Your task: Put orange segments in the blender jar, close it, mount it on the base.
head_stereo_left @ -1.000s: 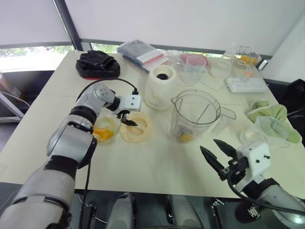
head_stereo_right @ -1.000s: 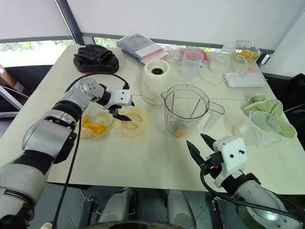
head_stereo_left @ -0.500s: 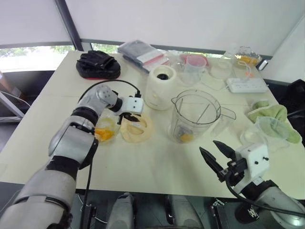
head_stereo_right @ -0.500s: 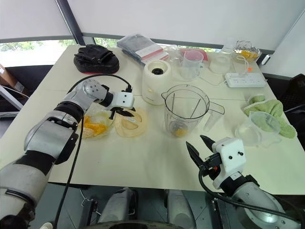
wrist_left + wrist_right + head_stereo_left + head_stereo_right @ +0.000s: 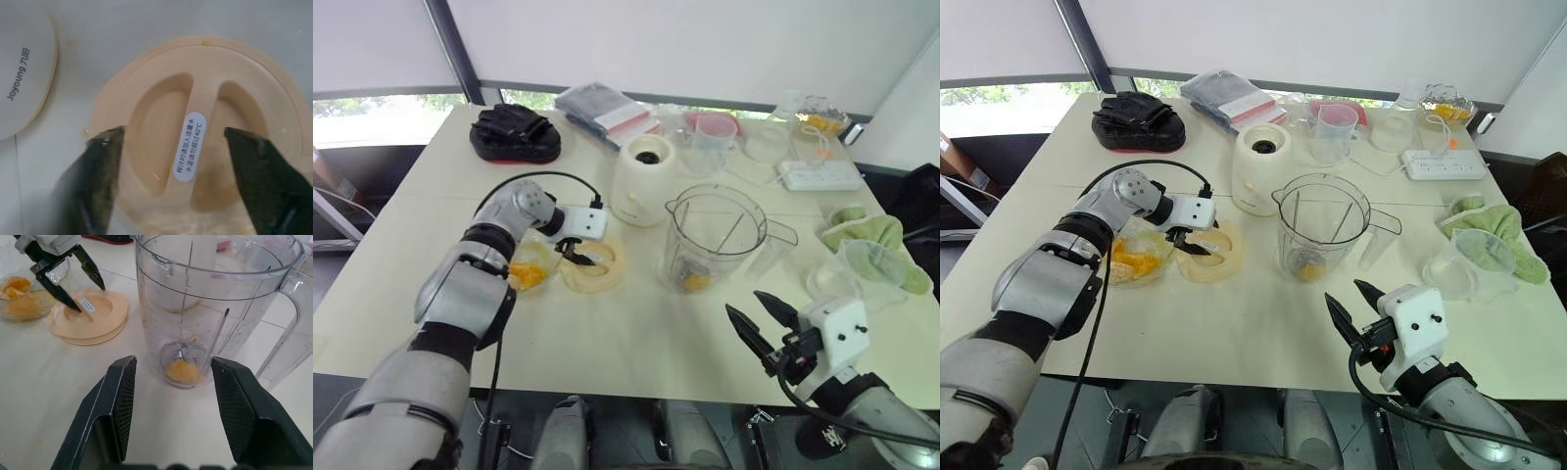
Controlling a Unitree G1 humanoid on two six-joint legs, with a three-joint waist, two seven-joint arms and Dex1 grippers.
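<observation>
Cream tabletop (image 5: pixel 636 333) carries the large clear plastic blender jar (image 5: pixel 713 240), open-topped with orange segments (image 5: pixel 182 369) at its blades, beside the squat cream-white base (image 5: pixel 641 179). Left gripper (image 5: pixel 178 149) hovers wide-spread, straddling the flat pale-yellow lid's (image 5: pixel 594 263) grip ridge, likely to pick it up and cap the jar; right gripper (image 5: pixel 761 328) waits parted and empty.

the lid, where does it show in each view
Left eye view: lid on the table, between the fruit dish and the jar.
Right eye view: lid, same spot, left of the jar.
Left wrist view: lid between the left end effector fingers.
Right wrist view: lid beside the jar.
Shared landmark: the white label on the lid's handle bar.
</observation>
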